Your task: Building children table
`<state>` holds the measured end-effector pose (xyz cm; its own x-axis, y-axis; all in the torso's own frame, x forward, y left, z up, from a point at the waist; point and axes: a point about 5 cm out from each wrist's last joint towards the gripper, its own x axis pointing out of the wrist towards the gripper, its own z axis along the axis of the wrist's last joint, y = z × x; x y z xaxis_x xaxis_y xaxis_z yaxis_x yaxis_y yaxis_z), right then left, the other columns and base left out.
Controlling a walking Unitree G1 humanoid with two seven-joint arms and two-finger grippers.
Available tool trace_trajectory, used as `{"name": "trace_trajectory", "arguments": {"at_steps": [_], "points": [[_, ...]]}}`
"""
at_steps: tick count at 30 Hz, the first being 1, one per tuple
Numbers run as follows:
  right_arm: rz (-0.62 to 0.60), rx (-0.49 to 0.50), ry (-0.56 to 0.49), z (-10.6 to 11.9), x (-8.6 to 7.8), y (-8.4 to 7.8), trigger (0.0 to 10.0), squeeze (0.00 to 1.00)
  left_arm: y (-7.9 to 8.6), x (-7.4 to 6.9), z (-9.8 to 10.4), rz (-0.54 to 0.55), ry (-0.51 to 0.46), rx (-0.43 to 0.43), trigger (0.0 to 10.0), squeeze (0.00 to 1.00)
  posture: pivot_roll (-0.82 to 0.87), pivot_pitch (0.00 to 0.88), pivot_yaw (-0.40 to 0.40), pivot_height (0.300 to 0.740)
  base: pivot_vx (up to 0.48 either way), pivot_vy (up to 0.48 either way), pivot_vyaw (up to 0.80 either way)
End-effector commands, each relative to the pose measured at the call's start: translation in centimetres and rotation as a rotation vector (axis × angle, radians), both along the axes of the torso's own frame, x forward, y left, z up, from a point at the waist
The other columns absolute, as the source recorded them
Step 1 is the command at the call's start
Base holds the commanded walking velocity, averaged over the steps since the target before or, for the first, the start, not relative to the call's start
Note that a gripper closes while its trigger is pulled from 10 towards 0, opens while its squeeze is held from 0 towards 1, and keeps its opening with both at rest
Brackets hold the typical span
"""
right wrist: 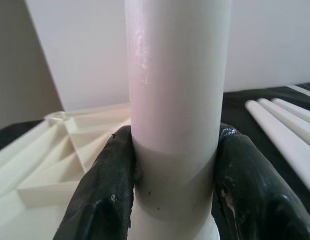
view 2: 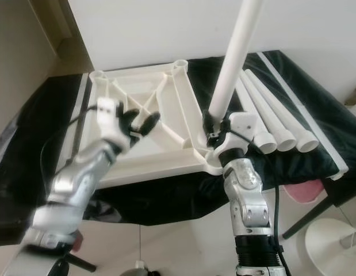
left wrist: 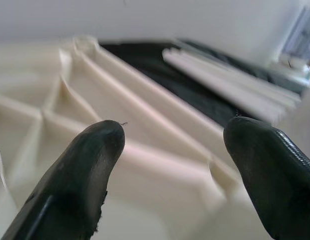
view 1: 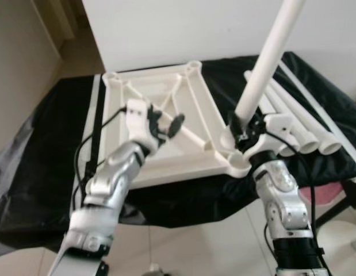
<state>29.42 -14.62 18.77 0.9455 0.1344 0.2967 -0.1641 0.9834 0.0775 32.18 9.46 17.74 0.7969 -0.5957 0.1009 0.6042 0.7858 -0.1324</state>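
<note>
A white plastic tabletop (view 1: 166, 98) lies upside down on a black-covered surface, ribs and corner sockets facing up. A white table leg (view 1: 264, 69) is held tilted in the air, close to the near right corner socket (view 1: 238, 158). My right gripper (view 1: 242, 131) is shut on the leg's lower end, with its black fingers (right wrist: 107, 185) pressed on both sides of the tube (right wrist: 175, 100). My left gripper (view 1: 166, 123) hovers open over the middle ribs of the tabletop, and its fingers (left wrist: 84, 170) hold nothing.
Three more white legs (view 1: 304, 123) lie side by side on the black cover (view 1: 45, 155), right of the tabletop. A white wall (view 1: 224, 29) rises behind. A pink object (view 1: 327, 195) and a white round base (view 2: 333, 241) sit on the floor at lower right.
</note>
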Motion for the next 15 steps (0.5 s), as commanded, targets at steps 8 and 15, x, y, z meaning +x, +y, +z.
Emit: {"name": "trace_trajectory", "arguments": {"at_steps": [8,15], "points": [[-0.046,-0.025,0.007,-0.4,-0.4,-0.7,10.0,0.0,-0.9,-4.3,-1.0,-0.386,-0.059,0.034,10.0,0.0,-0.01,0.0,0.064,0.74,0.0,0.0,0.0],[-0.068,-0.041,0.054,-1.5,-0.8,-1.2,10.0,0.0,-1.6,-7.7,-2.3,-0.485,-0.036,0.079,10.0,0.0,-0.02,0.0,0.067,0.74,0.0,0.0,0.0]]}}
